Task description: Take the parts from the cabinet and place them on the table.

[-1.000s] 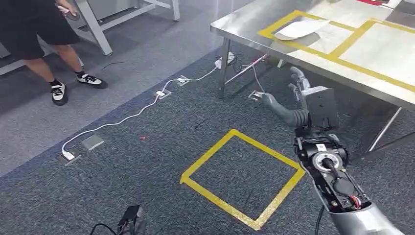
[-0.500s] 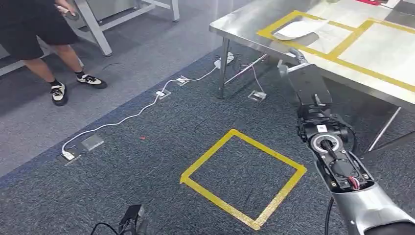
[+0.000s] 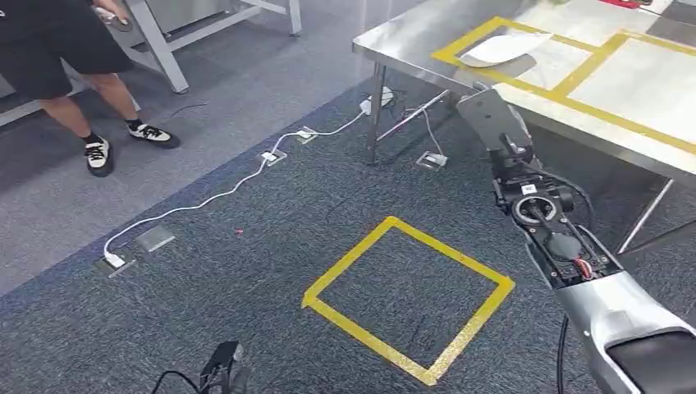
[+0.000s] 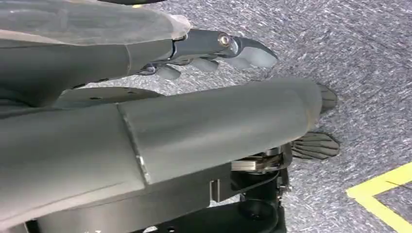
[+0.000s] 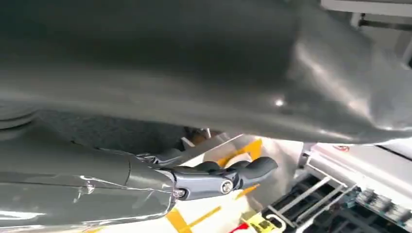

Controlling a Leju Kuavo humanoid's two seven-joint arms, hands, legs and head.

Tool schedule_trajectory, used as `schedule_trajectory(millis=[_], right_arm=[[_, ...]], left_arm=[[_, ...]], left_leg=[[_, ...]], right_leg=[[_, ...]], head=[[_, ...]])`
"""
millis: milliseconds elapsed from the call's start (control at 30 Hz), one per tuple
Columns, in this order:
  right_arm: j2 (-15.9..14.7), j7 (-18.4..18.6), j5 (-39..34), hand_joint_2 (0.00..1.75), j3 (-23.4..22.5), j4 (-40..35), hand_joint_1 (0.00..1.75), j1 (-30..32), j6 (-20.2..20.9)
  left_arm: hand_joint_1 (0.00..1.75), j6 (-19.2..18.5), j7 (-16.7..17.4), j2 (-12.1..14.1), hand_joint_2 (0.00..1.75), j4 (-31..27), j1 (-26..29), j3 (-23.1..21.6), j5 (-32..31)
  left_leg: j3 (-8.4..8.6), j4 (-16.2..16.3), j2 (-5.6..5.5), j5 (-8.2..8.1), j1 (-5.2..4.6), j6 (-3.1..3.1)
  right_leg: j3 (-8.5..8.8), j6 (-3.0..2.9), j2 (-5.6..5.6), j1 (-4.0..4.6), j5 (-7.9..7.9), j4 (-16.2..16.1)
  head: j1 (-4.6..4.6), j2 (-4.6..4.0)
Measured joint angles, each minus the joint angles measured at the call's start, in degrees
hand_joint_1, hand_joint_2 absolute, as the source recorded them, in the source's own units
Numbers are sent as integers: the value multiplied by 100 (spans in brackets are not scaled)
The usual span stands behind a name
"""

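Observation:
A pale flat part (image 3: 502,48) lies on the steel table (image 3: 410,37) inside a yellow taped rectangle. My right hand (image 3: 491,115) is raised at the table's near edge, its grey back turned to the head camera. In the right wrist view its dark fingers (image 5: 218,179) reach out, slightly curled, with nothing between them and the thick thumb. My left hand (image 4: 228,73) hangs over the grey carpet, fingers (image 4: 233,48) apart from the thumb and holding nothing.
A person in black shorts (image 3: 66,57) stands at the far left by a white frame (image 3: 160,45). A white cable (image 3: 238,185) with floor sockets crosses the carpet. A yellow tape square (image 3: 408,300) marks the floor. A table leg (image 3: 376,115) stands near my right hand.
My right arm has risen from below the table and swung up toward the table's edge, turning the back of the hand to the camera. The part on the table has not moved.

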Motion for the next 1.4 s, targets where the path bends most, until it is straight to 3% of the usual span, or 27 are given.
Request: schedule_trajectory(millis=[700, 933, 1000, 1033, 1067, 1133, 1167, 1200, 1233, 1267, 1300, 1333, 1367, 1400], right_arm=[[2, -207, -277, 0, 197, 811, 0, -226, 37], [52, -282, -448, 0, 251, 1067, 0, -307, 61], [59, -284, -501, 0, 271, 1113, 0, -321, 39], [59, -284, -507, 0, 282, 1139, 0, -329, 22], [59, -284, -518, 0, 291, 1163, 0, -341, -2], [59, -275, -542, 0, 301, 1228, 0, -345, -22], [59, -267, -549, 0, 310, 1268, 0, -342, -26], [57, -260, -570, 0, 319, 1294, 0, -343, -31], [57, -251, -608, 0, 321, 1318, 0, -350, -40], [46, -236, -634, 0, 321, 1340, 0, -368, -50], [39, -225, -651, 0, 319, 1362, 0, -402, -57], [28, -223, -673, 0, 315, 1379, 0, -446, -57], [20, -223, -704, 0, 312, 1393, 0, -494, -57], [13, -221, -715, 0, 315, 1405, 0, -540, -57]], left_arm=[[0, 33, -7, 17, 0, 0, 17, -7, 59], [0, 61, -46, 48, 0, 0, 22, -7, 112], [0, 66, -66, 52, 0, 0, 22, -7, 120], [0, 66, -72, 52, 0, 0, 28, -7, 129], [0, 70, -81, 57, 0, 0, 28, -7, 138], [0, 72, -85, 59, 0, 0, 26, -7, 157], [0, 72, -87, 59, 0, 0, 27, -7, 170], [0, 72, -87, 61, 0, 0, 27, -7, 173], [0, 72, -92, 59, 0, 0, 27, -7, 184], [0, 72, -98, 61, 0, 0, 27, -7, 201], [0, 72, -105, 59, 0, 0, 28, -7, 208], [0, 72, -114, 53, 0, 0, 31, -7, 212], [0, 72, -125, 37, 0, 0, 21, -7, 212], [0, 72, -125, 37, 0, 0, 21, -7, 212]], left_leg=[[-64, -9, -2, 51, 2, 5], [-64, 22, -2, 19, -58, 63], [-6, -28, 6, 31, -27, 107], [30, -43, 10, 19, -28, 126], [67, -44, 19, 2, -28, 152], [121, -41, 37, -27, -38, 182], [148, -40, 39, -50, -49, 177], [184, -39, 38, -73, -54, 176], [231, -39, 37, -102, -60, 170], [290, -39, 34, -138, -71, 163], [364, -41, 33, -181, -82, 155], [416, -54, 36, -225, -70, 147], [422, -56, 52, -240, -91, 111], [421, -50, 69, -252, -61, 82]], right_leg=[[-53, 12, -5, 0, 53, -15], [-37, 151, -6, -78, 36, -32], [-73, 196, 5, -74, -13, 7], [-160, 173, 3, -74, -115, 206], [-340, 147, 8, -66, -309, 649], [-859, 131, 16, -55, -673, 1702], [-1067, 128, 11, -54, -765, 2079], [-1112, 118, 10, -53, -706, 2109], [-1001, 89, 10, -48, -517, 1840], [-743, 45, 9, -26, -248, 1339], [-420, -32, -7, 9, 48, 707], [-189, -121, -52, 63, 182, 212], [-39, -155, -82, 108, 81, 172], [-13, -161, -79, 126, 85, 99]], head=[[-20, 0], [-28, 0], [-31, 0], [-15, 0], [-20, 0], [-15, 0], [-15, 0], [-20, 0], [-13, 0], [-13, 0], [-9, 0], [-9, 0], [-48, 0], [-13, 0]])
